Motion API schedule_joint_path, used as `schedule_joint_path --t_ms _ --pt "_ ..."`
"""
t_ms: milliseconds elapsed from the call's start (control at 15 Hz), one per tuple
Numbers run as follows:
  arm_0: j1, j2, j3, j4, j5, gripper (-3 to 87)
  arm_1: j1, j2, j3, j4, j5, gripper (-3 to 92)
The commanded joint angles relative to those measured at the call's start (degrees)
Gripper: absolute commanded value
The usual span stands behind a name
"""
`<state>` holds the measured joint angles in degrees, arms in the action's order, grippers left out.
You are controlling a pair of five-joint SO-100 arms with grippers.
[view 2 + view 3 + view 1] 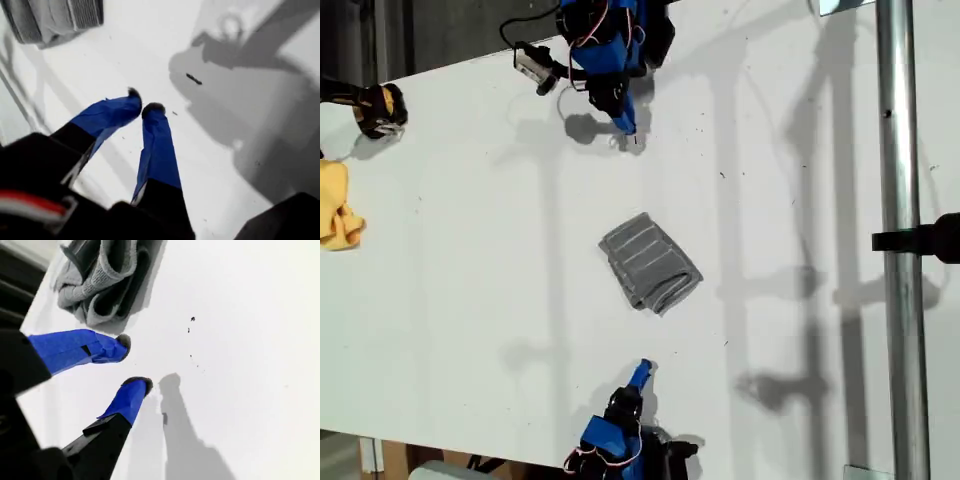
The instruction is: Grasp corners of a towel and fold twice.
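yellow cloth (338, 215) is sitting by the tabletop (470, 300) edge at the exterior view's left. is that the one we are folding?

no, that one is staying out of it. the towel (650, 262), grey with thin white stripes, is lying near the middle of the tabletop, already bunched into a small thick bundle.

which way is it pointing?

its long axis is running on a slant, from the exterior view's upper left down to its lower right, with the layered end facing the edge at that view's bottom.

and who is sitting closer?

my second gripper (642, 372) is hovering just short of that layered end, jaws spread and gripping nothing. my first gripper (628, 130) is waiting well apart from the towel, toward the edge at the exterior view's top, fingertips almost pressed together and empty.

so the towel is lying between the two?

yes, and i am judging the second one the nearer for any further corner grasp.

anything at the exterior view's right?

only a metal pole (898, 250), well clear of the towel.
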<state>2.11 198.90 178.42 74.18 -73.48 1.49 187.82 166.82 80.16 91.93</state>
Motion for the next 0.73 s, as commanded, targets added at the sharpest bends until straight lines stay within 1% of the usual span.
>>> schedule_joint_path --t_ms 0,67,200,667 --pt "2.11 0.44 0.35 0.0 18.02 11.9 -2.55 0.44 -0.88 1.41 -4.92 11.7" --pt "2.02 0.44 0.35 0.09 16.79 11.5 -3.6 0.44 -0.62 1.49 -6.86 11.7" --pt "1.93 0.44 0.35 0.18 16.79 10.6 -5.01 0.44 -0.79 1.58 -6.77 11.7" --pt "1.85 0.44 0.35 0.18 16.79 10.6 -5.19 0.44 -0.79 1.58 -6.77 11.7"
